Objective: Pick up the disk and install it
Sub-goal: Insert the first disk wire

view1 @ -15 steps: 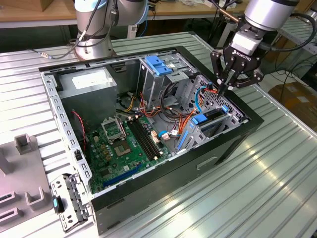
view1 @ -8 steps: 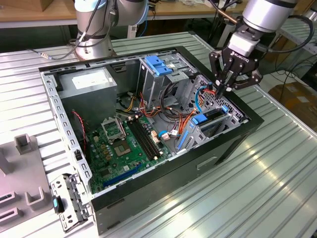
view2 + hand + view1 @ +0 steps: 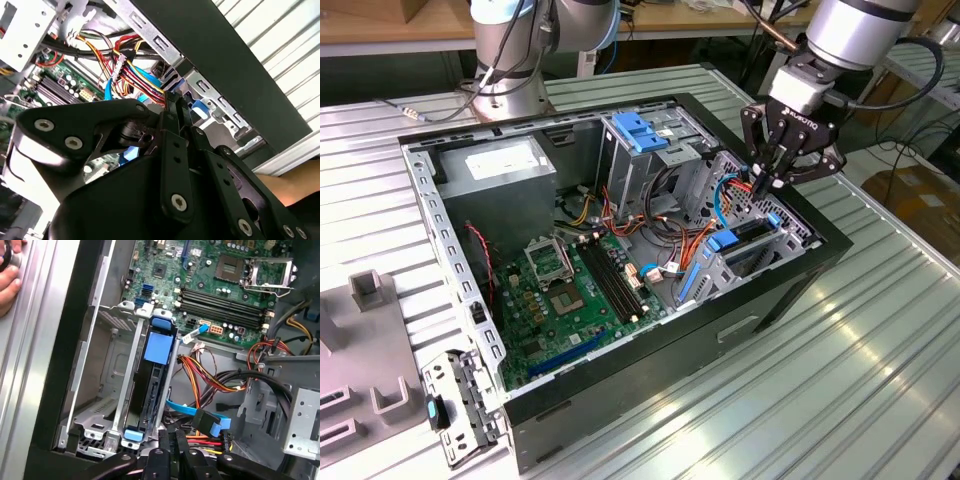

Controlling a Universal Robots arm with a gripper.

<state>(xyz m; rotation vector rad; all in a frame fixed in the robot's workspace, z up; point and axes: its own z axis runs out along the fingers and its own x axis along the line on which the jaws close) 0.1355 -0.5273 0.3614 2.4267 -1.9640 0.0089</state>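
End effector [image 3: 772, 178] fingers pinched together, holding a cable, above the drive bay end. Disk [image 3: 150, 385] sits edge-up in the bay [image 3: 107, 370], blue rail showing. Cable bundle [image 3: 210, 377] crowds beside it; motherboard [image 3: 210, 285] beyond; a hand [image 3: 10, 275] rests on the worktop [image 3: 880, 340].

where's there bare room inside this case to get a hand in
Freest: the empty bay between the case wall and the disk. Crowded: the cables on the disk's other side, where the gripper hangs.
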